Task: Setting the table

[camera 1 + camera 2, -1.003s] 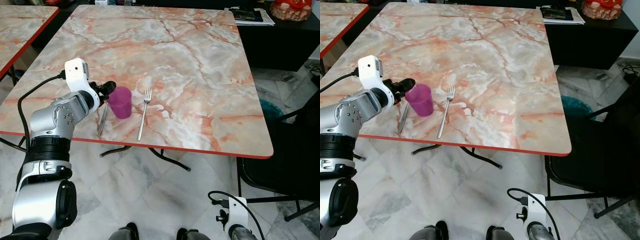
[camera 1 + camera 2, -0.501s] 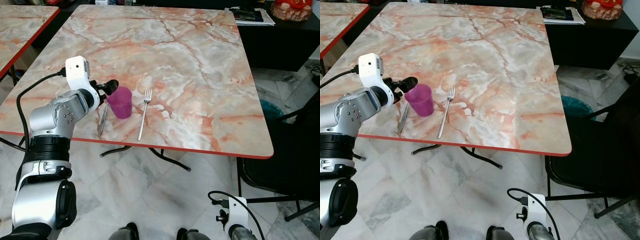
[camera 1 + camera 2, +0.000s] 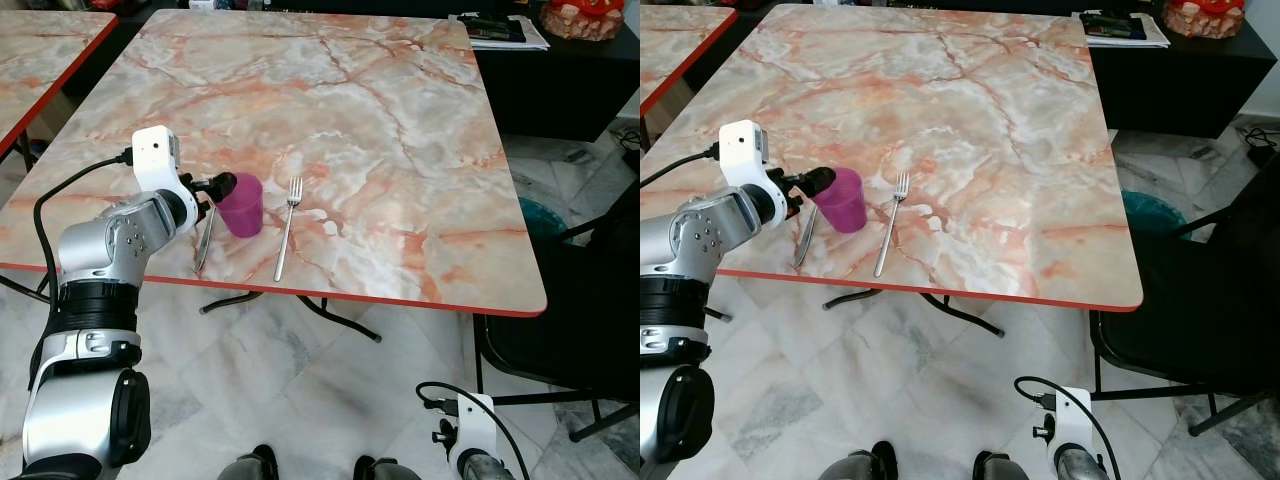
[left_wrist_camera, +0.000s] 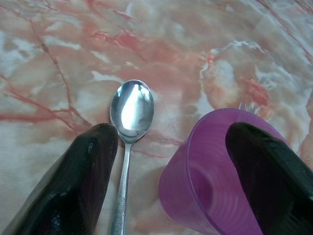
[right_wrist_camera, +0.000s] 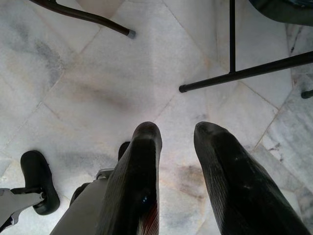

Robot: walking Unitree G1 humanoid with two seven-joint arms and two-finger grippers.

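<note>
ribbed purple plastic cup [image 3: 241, 204] on marble table [image 3: 400, 130]

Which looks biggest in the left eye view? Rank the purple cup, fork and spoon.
1. Fork, the longest.
2. Spoon, nearly as long, partly hidden by the left gripper, so uncertain.
3. Purple cup, shortest but widest.

Bright even daylight, soft shadows under the table [image 3: 400, 150], sharp head views, glare on the spoon [image 4: 131, 108] bowl
</note>
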